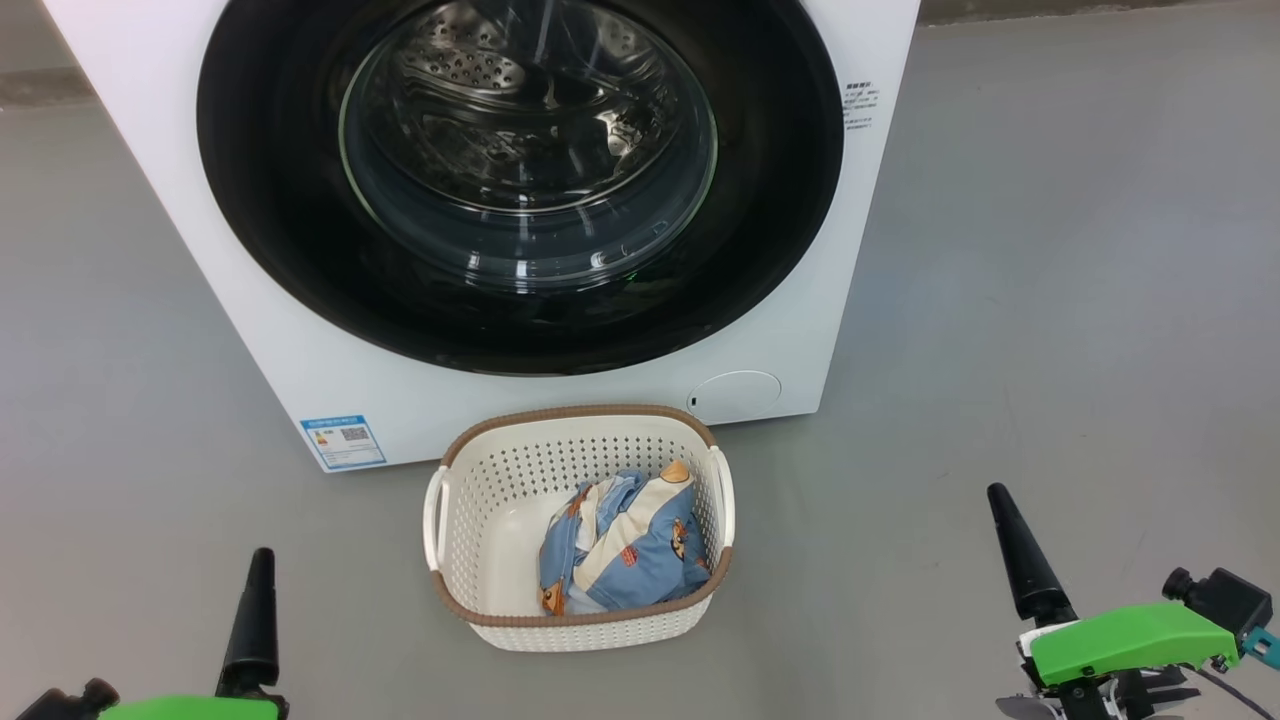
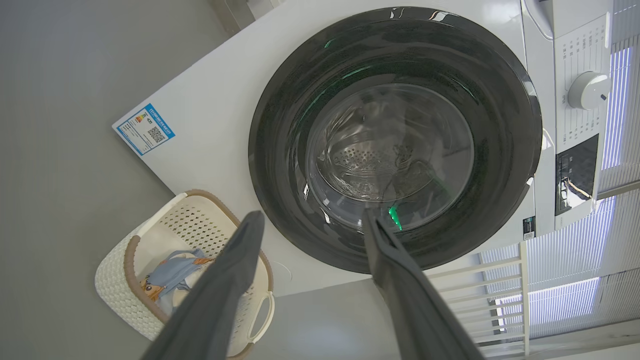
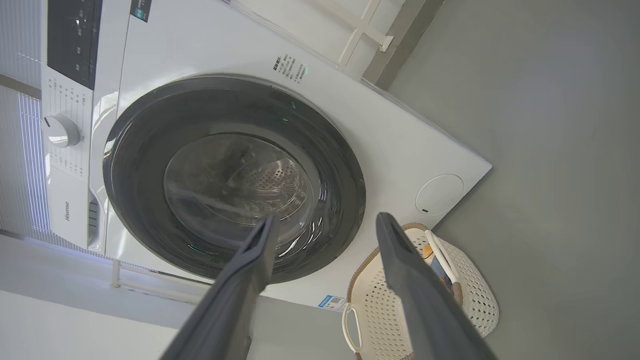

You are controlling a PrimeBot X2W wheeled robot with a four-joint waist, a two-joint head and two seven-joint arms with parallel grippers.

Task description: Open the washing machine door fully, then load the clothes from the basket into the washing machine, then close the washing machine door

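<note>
I see washing machine door point(image 1: 530, 150) shut, facing me; basket point(image 1: 580, 418) below, long axis left-right; left gripper point(image 2: 312, 215), right gripper point(image 3: 326, 219) spread, empty.

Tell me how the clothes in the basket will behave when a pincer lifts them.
The clothes look like soft, crumpled fabric, so they will probably droop and trail when lifted. Bunched in the basket, one pinch may not catch it all.
</note>
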